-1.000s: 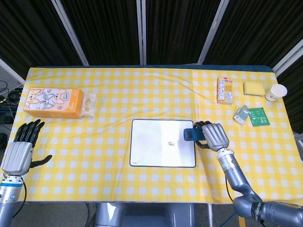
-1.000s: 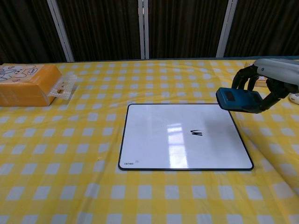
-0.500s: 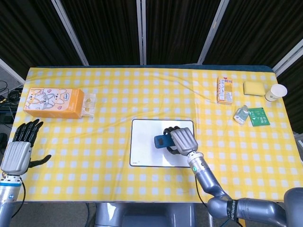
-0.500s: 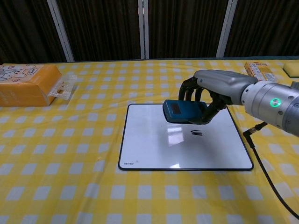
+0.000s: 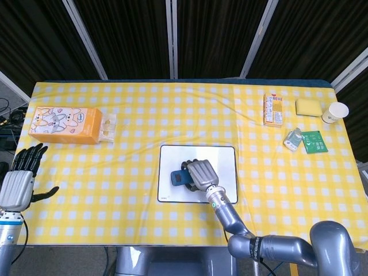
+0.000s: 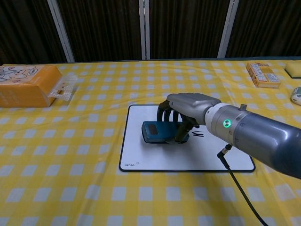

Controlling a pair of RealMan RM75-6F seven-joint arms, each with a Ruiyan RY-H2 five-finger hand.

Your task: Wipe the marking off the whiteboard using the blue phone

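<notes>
The whiteboard (image 5: 227,155) (image 6: 221,155) lies flat in the middle of the checked table. My right hand (image 5: 199,173) (image 6: 186,108) grips the blue phone (image 5: 180,178) (image 6: 155,132) over the board's left half, low over its surface. In the chest view a small black marking (image 6: 197,135) shows just right of the hand; the head view hides it behind the hand. My left hand (image 5: 18,179) hangs off the table's left edge with its fingers spread and nothing in it.
An orange tissue box (image 5: 65,125) (image 6: 26,85) with a clear packet (image 5: 108,126) beside it sits at the far left. At the far right are a snack box (image 5: 272,109) (image 6: 263,74), a yellow sponge (image 5: 309,107), a paper cup (image 5: 334,112), a small bottle (image 5: 292,139) and a green packet (image 5: 315,141).
My right hand has carried the blue phone leftward from the board's right edge across the marking to its left half and lowered it. The left hand has barely moved.
</notes>
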